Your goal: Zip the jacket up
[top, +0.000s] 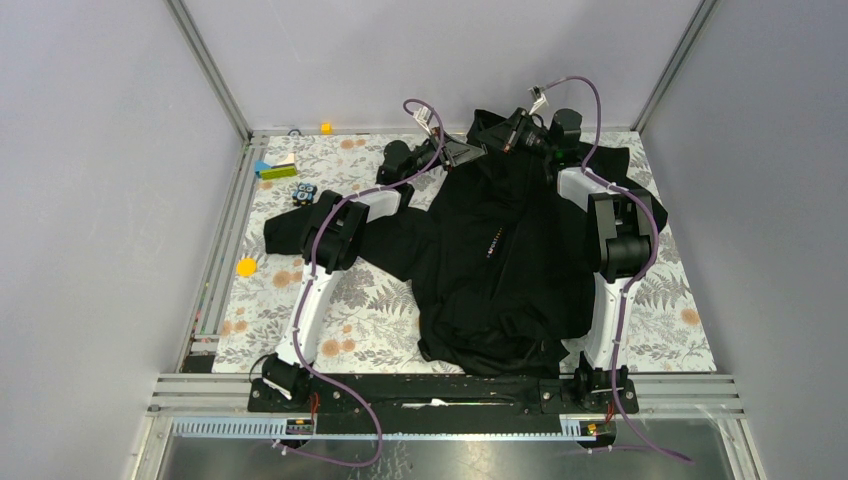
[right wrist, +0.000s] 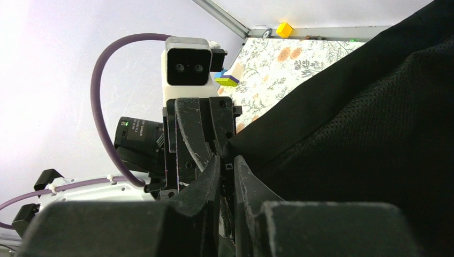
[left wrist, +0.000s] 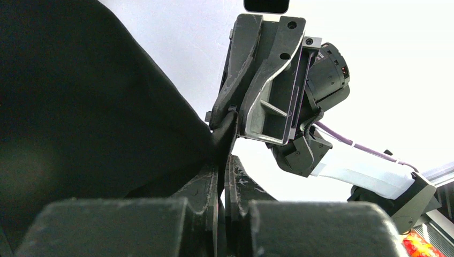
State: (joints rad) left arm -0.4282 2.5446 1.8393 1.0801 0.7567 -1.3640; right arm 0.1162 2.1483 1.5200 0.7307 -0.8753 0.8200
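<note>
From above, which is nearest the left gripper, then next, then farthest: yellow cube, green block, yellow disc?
From the left gripper, on the jacket:
1. Yellow cube, back edge.
2. Green block, back left.
3. Yellow disc, left side.

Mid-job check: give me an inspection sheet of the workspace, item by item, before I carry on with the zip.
Surface: floral-print mat, flat.
Job's things: jacket, black, spread out, crumpled at the near hem; zipper state cannot be told.
Clutter: yellow disc, yellow cube and green block, all left of the jacket.
Grippers: left tool and right tool, both shut on jacket fabric, facing each other at its far edge.
Cables: purple cables run along both arms, looping above the tools.
Surroundings: grey walls, aluminium frame.
</note>
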